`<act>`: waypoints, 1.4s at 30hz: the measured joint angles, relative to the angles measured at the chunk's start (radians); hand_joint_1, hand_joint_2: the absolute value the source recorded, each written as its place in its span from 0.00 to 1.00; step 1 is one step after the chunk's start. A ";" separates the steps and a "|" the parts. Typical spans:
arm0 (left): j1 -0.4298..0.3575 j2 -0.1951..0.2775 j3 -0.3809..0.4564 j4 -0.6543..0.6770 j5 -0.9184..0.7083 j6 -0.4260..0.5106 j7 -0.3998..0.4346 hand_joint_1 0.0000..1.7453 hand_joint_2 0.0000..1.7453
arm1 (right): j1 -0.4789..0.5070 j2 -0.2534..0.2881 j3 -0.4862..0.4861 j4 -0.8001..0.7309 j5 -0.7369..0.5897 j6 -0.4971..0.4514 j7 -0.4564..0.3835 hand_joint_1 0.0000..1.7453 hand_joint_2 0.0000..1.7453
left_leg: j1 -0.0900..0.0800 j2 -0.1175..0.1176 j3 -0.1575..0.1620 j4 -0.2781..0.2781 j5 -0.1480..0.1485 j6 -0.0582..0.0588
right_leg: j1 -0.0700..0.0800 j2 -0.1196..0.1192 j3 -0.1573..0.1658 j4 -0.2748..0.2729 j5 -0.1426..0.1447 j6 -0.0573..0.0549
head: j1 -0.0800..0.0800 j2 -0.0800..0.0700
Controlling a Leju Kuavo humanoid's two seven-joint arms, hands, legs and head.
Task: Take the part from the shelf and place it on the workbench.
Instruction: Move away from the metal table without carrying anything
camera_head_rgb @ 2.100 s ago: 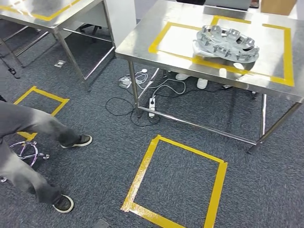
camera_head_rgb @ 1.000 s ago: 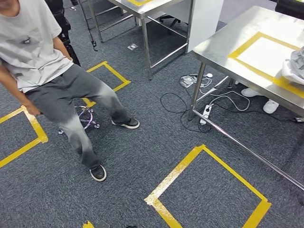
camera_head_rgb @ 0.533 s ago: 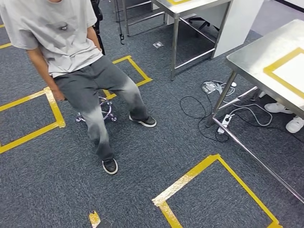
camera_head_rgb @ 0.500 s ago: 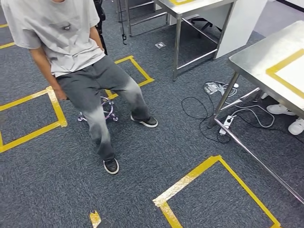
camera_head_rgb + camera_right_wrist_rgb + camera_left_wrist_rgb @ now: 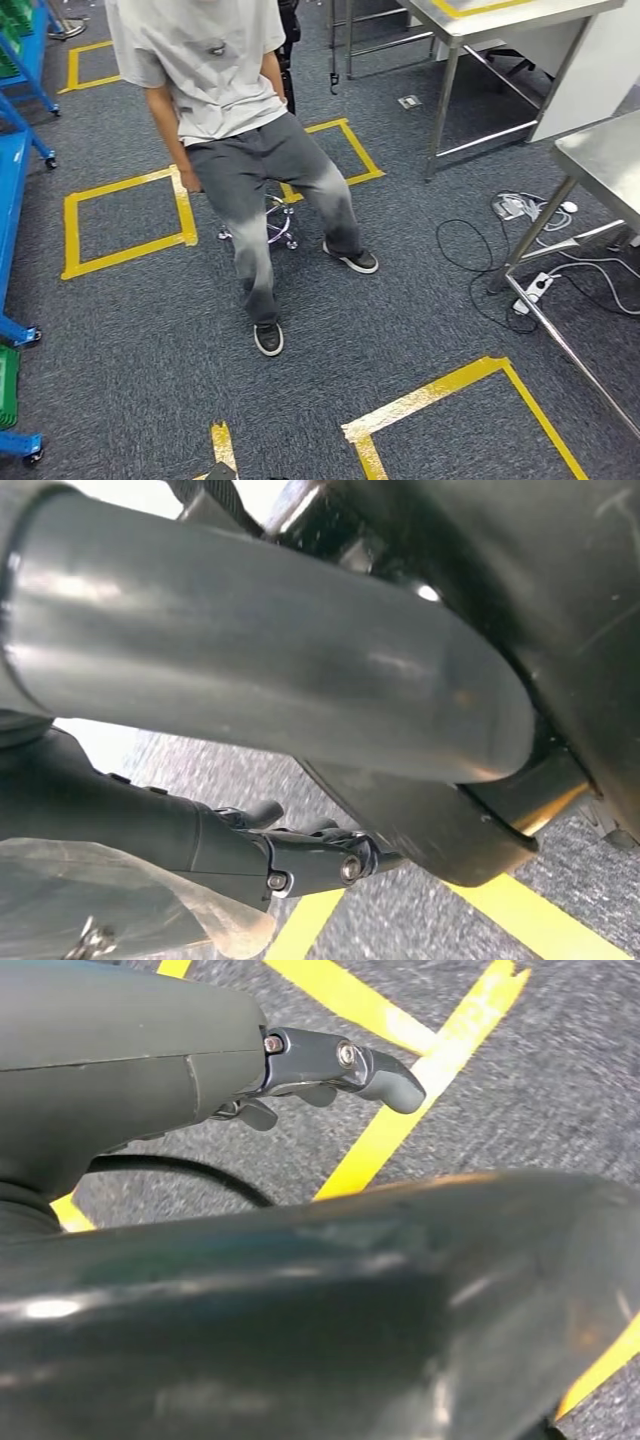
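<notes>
Turning toward the blue shelf [image 5: 10,190] should be finished slowly, with the seated person [image 5: 226,120] given room; the part cannot be seen, the left robot hand [image 5: 332,1065] hangs released, the right robot hand [image 5: 302,855] likewise grasping nothing

Left robot hand [image 5: 332,1065] and right robot hand [image 5: 302,865] hang empty, fingers loosely extended.

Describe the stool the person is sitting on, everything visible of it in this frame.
The stool shows as a chromed metal base under the seated person: a shiny ring, probably a footrest, and legs ending in small casters on the grey carpet. It stands upright between the person's legs, beside a yellow tape square. Its seat is hidden by the person's trousers, so its shape and colour cannot be told.
</notes>
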 joint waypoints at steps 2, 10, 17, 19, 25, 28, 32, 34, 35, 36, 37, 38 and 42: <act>0.002 0.000 -0.004 0.000 -0.001 0.000 0.000 0.00 0.00 | 0.000 -0.001 -0.001 0.000 0.000 0.002 0.002 0.00 0.00 | 0.003 0.007 0.006 -0.004 0.024 0.000 | 0.001 -0.030 0.006 0.000 -0.006 0.000 | 0.000 0.000; 0.002 0.001 -0.015 0.000 -0.004 0.000 0.003 0.00 0.00 | -0.006 -0.001 -0.002 0.000 -0.002 0.014 0.009 0.00 0.00 | -0.015 0.068 0.129 -0.251 0.100 0.037 | 0.010 -0.094 0.028 -0.001 -0.038 0.025 | 0.004 0.000; -0.004 -0.002 -0.016 0.000 -0.004 -0.004 0.004 0.00 0.00 | -0.013 -0.001 -0.006 0.000 -0.007 0.026 0.008 0.00 0.00 | -0.009 -0.025 0.136 -0.259 0.103 0.056 | 0.006 0.027 -0.123 0.264 -0.112 0.036 | 0.013 0.000; -0.003 -0.003 -0.016 0.000 -0.004 -0.004 0.005 0.00 0.00 | -0.012 -0.001 -0.006 0.000 -0.006 0.028 0.010 0.00 0.00 | -0.007 -0.057 0.139 -0.257 0.101 0.052 | 0.002 0.049 -0.083 0.155 -0.032 0.036 | 0.013 0.000; 0.001 -0.004 -0.016 0.000 -0.004 -0.005 0.006 0.00 0.00 | -0.010 0.000 -0.007 0.001 -0.007 0.036 0.012 0.00 0.00 | -0.004 -0.115 0.113 -0.242 0.108 0.019 | -0.004 0.089 -0.022 0.018 -0.002 0.018 | 0.012 0.000; 0.000 -0.004 -0.016 0.000 -0.004 -0.005 0.006 0.00 0.00 | -0.006 0.001 -0.007 0.001 -0.007 0.038 0.012 0.00 0.00 | -0.006 -0.042 0.066 -0.140 0.049 0.007 | -0.004 0.044 -0.011 0.010 -0.001 0.004 | 0.003 0.000; -0.001 -0.005 -0.016 0.000 -0.005 -0.005 0.007 0.00 0.00 | -0.002 0.000 -0.007 0.002 -0.007 0.041 0.014 0.00 0.00 | 0.001 0.004 -0.009 0.023 0.004 -0.003 | 0.003 -0.020 -0.001 0.009 -0.012 -0.005 | 0.000 0.000; 0.001 -0.004 -0.016 0.000 -0.005 -0.005 0.007 0.00 0.00 | -0.002 0.000 -0.007 0.001 -0.007 0.042 0.014 0.00 0.00 | 0.000 0.024 0.045 -0.081 0.069 0.003 | 0.004 -0.045 0.010 0.009 -0.020 -0.004 | 0.000 0.000; 0.000 -0.004 -0.016 0.000 -0.005 -0.005 0.007 0.00 0.00 | -0.002 0.000 -0.007 0.001 -0.007 0.042 0.014 0.00 0.00 | -0.006 0.049 0.078 -0.144 0.093 0.008 | 0.006 -0.056 0.013 0.009 -0.025 -0.001 | -0.001 0.000; -0.002 -0.004 -0.016 0.000 -0.005 -0.005 0.007 0.00 0.00 | -0.002 0.000 -0.007 0.001 -0.007 0.043 0.014 0.00 0.00 | -0.011 0.072 0.104 -0.195 0.104 0.015 | 0.009 -0.066 0.015 0.009 -0.030 0.002 | -0.001 0.000; -0.004 -0.004 -0.016 0.000 -0.005 -0.005 0.007 0.00 0.00 | -0.003 0.000 -0.007 0.001 -0.007 0.043 0.014 0.00 0.00 | -0.017 0.089 0.119 -0.225 0.104 0.021 | 0.011 -0.077 0.016 0.008 -0.035 0.005 | 0.000 0.000; -0.004 -0.004 -0.016 0.000 -0.005 -0.005 0.007 0.00 0.00 | -0.003 0.000 -0.007 0.001 -0.007 0.044 0.014 0.00 0.00 | -0.022 0.093 0.123 -0.233 0.096 0.026 | 0.014 -0.087 0.017 0.005 -0.037 0.009 | 0.000 0.000; 0.000 -0.003 -0.016 0.000 -0.005 -0.005 0.008 0.00 0.00 | -0.008 -0.001 -0.007 0.000 -0.007 0.045 0.015 0.00 0.00 | -0.013 0.048 0.133 -0.259 0.102 0.048 | 0.010 -0.045 0.019 0.037 -0.072 0.023 | 0.005 0.000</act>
